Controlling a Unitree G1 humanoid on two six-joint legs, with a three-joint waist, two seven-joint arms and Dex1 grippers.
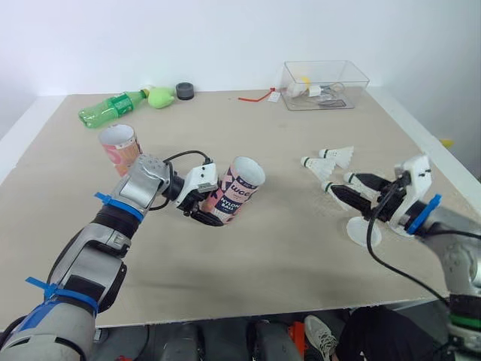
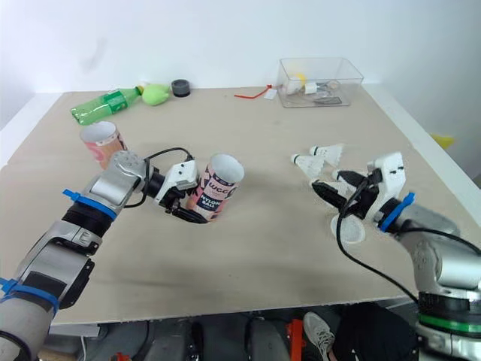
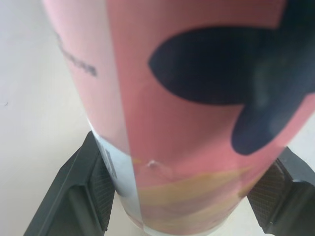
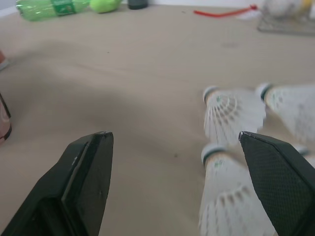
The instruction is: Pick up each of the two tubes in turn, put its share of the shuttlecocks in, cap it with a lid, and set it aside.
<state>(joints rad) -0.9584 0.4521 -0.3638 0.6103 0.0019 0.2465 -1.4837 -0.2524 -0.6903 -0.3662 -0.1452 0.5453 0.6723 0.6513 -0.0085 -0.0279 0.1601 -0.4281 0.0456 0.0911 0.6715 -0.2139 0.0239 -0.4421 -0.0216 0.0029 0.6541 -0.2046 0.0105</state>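
While the left gripper [image 1: 208, 197] clamps the pink tube [image 1: 240, 186] labelled "NYLON BALL", tilted mouth-up toward the shuttlecocks [image 1: 334, 157], the right gripper [image 4: 174, 136] gapes wide, empty.

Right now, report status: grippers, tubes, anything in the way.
Left gripper shut on tilted pink tube, uncapped. Right gripper open at shuttlecocks, empty. Second tube upright, far left. White lid beside right gripper.

head pair: down over beige tabletop [image 1: 301, 256] | left wrist: hard against pink paper tube [image 3: 172, 123] | right wrist: low beside white shuttlecocks [image 4: 231, 113]
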